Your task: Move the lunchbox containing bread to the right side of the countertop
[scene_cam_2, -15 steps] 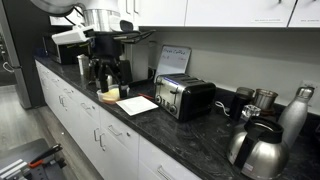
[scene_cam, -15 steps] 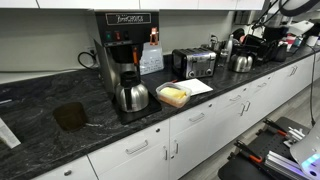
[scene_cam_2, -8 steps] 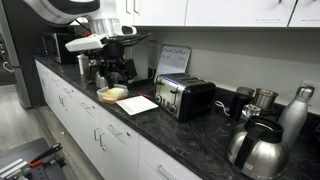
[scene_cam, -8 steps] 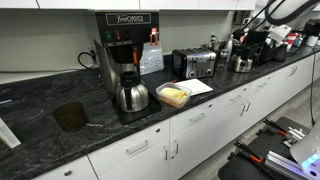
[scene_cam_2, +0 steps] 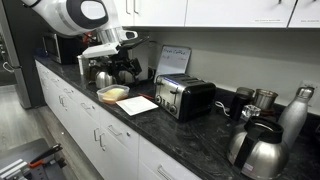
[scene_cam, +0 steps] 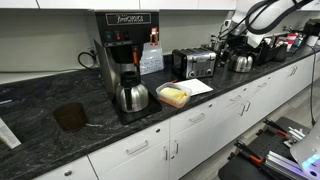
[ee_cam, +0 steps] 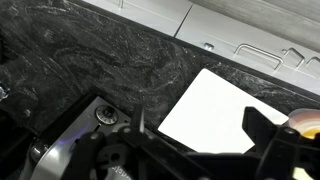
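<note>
The lunchbox (scene_cam: 173, 96) is a small clear container with pale yellow-tan bread inside. It sits near the front edge of the dark speckled countertop (scene_cam: 60, 95), between the coffee maker and the toaster, and shows in both exterior views (scene_cam_2: 112, 93). My gripper (scene_cam: 224, 42) hangs in the air above the counter, near the toaster and apart from the lunchbox. In the wrist view my gripper (ee_cam: 200, 138) is open and empty, its dark fingers (ee_cam: 263, 128) standing apart over the white paper sheet. A yellow corner of the lunchbox (ee_cam: 306, 121) shows at the right edge.
A flat white paper sheet (scene_cam: 196, 87) lies beside the lunchbox. A silver toaster (scene_cam: 194, 63), a black coffee maker (scene_cam: 124, 45) with a steel carafe (scene_cam: 131, 96), and steel kettles (scene_cam_2: 258, 148) stand on the counter. White cabinets (scene_cam: 150, 145) run below.
The arm has swung along the counter toward the toaster and lunchbox, and the gripper now hangs nearer to them. The lunchbox and paper have not moved.
</note>
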Tool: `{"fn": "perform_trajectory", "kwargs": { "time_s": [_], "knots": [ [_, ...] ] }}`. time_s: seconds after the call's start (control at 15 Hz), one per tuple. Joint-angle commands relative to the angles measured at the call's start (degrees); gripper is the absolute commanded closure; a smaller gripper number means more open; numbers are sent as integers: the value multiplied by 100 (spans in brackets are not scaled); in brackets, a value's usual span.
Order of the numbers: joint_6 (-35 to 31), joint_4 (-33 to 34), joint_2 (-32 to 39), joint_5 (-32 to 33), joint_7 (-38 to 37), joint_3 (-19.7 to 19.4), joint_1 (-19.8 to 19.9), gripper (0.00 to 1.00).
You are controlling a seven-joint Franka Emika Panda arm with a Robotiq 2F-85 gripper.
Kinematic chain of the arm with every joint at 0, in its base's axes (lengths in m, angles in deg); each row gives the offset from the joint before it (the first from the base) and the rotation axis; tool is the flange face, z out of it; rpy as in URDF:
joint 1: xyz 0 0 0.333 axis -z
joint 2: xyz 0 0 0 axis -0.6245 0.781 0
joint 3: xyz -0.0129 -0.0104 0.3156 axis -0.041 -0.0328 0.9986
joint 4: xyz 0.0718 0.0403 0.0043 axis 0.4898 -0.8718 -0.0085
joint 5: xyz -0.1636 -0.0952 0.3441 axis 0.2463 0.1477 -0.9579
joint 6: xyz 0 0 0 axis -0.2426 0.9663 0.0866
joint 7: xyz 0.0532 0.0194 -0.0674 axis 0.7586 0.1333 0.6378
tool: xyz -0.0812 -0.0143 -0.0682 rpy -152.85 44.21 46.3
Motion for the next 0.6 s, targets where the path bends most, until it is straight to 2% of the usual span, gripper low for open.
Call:
{"fn": "perform_trajectory", "kwargs": {
  "time_s": [0.0, 0.27, 0.53],
  "knots": [
    [13, 12, -1, -41, 31, 46, 50, 0],
    [13, 15, -1, -42, 31, 45, 50, 0],
    [-419, 256, 344, -540, 188, 27, -343, 0]
  ]
}}
